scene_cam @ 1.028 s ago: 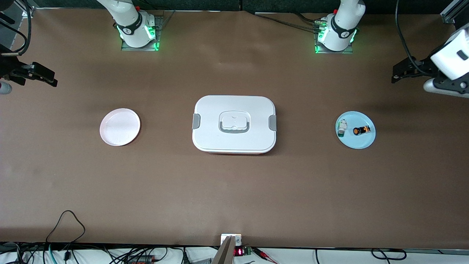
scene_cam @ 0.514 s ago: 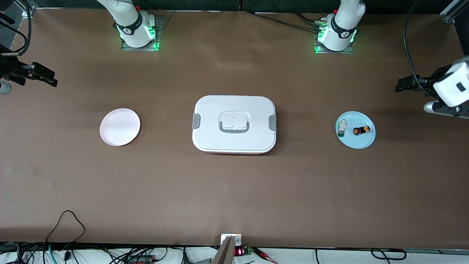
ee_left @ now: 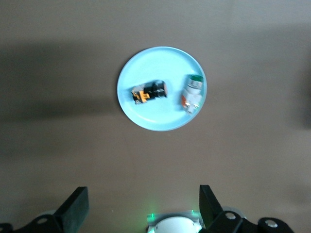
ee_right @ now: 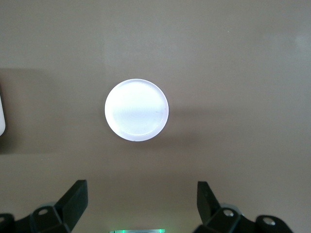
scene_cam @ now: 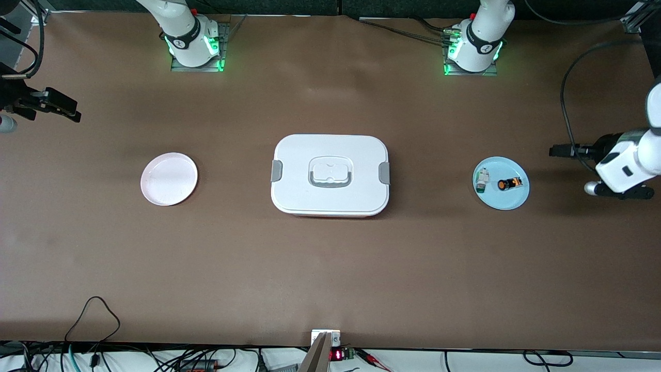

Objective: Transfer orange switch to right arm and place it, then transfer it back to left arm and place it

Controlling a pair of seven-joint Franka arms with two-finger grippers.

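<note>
The left gripper [ee_left: 141, 206] hangs with jaws spread wide, holding nothing, above bare table just beside a blue plate [ee_left: 146, 68]. Ahead of the jaws, the orange switch [ee_left: 148, 92] lies on that plate beside a white-and-green part [ee_left: 193, 93]. The box [scene_cam: 330, 174] sits mid-table. The right gripper [ee_right: 141, 204], jaws likewise released, waits above table near a pink plate [ee_right: 137, 110].

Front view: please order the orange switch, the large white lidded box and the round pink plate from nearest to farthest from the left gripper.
Counted from the open left gripper, up over the table's left-arm end:
1. Small black orange switch, on the round light-blue plate at that end.
2. Large white lidded box, mid-table.
3. Round pink plate, toward the right arm's end.
</note>
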